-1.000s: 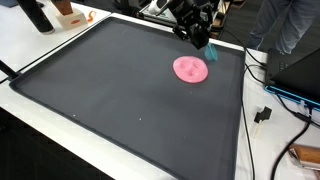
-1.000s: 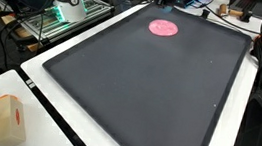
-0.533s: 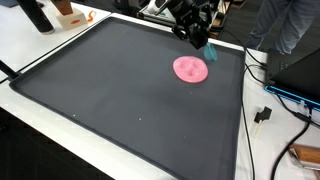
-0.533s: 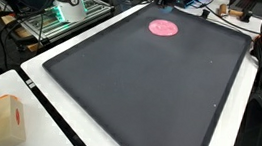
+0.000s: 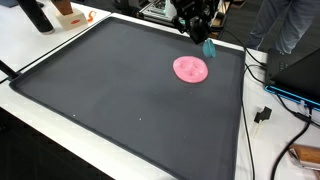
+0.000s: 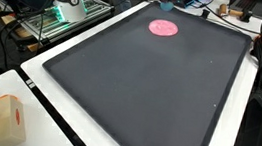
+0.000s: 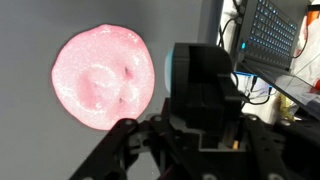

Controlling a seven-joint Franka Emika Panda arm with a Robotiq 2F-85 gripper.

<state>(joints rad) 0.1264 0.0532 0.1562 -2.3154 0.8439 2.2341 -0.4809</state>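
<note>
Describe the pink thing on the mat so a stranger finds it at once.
A big black mat covers most of the white table. Near one corner of it lies a flat, round pink disc. It alone lies on the mat, bright against the dark surface.

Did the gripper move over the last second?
Yes, slightly: in an exterior view the gripper has drawn up and away from the pink disc, toward the mat's far edge.

Both exterior views high, oblique across dark mat [image 5: 120, 100], wrist view close overhead, all sharing pink disc [image 5: 191, 69].
</note>
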